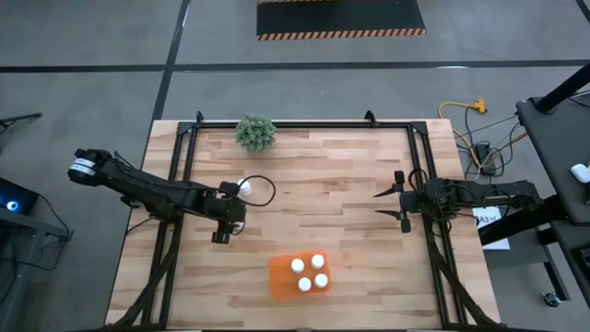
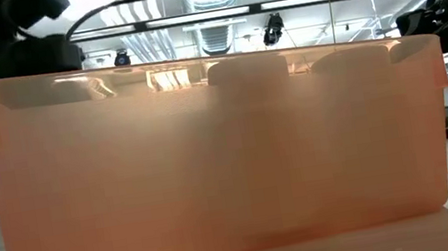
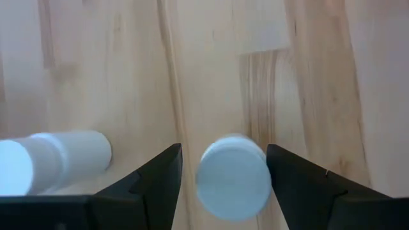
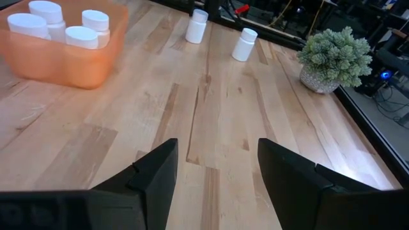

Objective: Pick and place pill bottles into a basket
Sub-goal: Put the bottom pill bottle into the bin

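Note:
My left gripper [image 3: 223, 172] points down at the table's middle left [image 1: 230, 214]. It is open, with its fingers at an upright white pill bottle [image 3: 232, 177]. A second bottle [image 3: 61, 160] stands just beside it, also seen in the high view [image 1: 244, 187]. Both bottles show in the right wrist view [image 4: 198, 25] [image 4: 245, 43]. The orange basket [image 1: 279, 278] sits near the front edge with several bottles [image 1: 309, 272] standing in it. My right gripper [image 4: 217, 172] is open and empty at the table's right [image 1: 380, 204]. My left gripper comes from above, and its fingers [image 3: 160, 179] show on either side of the bottle's cap [image 3: 211, 185] in the picture. A gap shows on one side. I cannot tell whether the other finger touches the cap. The bottle stands on the table.
A small green plant [image 1: 255, 132] in a pot stands at the far edge, also in the right wrist view [image 4: 332, 57]. The basket's wall [image 2: 216, 190] fills the low view. Bare wood lies between the two grippers.

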Robot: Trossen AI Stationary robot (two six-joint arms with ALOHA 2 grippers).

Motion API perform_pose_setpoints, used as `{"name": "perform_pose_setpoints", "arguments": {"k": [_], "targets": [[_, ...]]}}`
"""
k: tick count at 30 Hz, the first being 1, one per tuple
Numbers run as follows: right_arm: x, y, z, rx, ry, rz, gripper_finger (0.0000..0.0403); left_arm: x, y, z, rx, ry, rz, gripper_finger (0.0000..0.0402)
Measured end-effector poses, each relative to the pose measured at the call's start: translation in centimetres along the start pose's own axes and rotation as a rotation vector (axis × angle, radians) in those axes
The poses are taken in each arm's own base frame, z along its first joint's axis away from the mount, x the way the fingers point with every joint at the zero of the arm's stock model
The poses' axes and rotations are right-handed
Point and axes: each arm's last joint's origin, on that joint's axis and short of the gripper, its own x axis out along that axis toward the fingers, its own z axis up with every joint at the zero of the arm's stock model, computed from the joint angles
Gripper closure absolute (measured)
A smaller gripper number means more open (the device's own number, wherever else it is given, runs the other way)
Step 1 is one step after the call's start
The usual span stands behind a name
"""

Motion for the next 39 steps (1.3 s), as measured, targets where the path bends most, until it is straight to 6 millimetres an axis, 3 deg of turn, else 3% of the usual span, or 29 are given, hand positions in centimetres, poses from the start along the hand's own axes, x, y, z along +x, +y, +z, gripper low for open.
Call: {"name": "perform_pose_setpoints", "arguments": {"k": [13, 16, 20, 28, 39], "targets": [[0.0, 0.0, 0.0, 0.0, 0.0, 0.0, 0.0197, 0.7, 0.0, -0.7, -0.027, 0.013, -0.009, 0.0193], [0.0, 0.0, 0.0, 0.0, 0.0, 0.0, 0.0197, 0.7, -0.1, -0.7, -0.027, 0.016, -0.014, 0.021], [0.0, 0.0, 0.0, 0.0, 0.0, -0.001, 0.0197, 0.7, -0.1, -0.6, -0.029, 0.009, -0.024, 0.0263], [0.0, 0.0, 0.0, 0.0, 0.0, 0.0, 0.0197, 0.6, -0.2, -0.5, -0.027, 0.011, -0.054, 0.0262], [0.0, 0.0, 0.0, 0.0, 0.0, 0.0, 0.0197, -1.2, -0.4, 1.7, -0.017, -0.073, -0.129, 0.0262]]}}
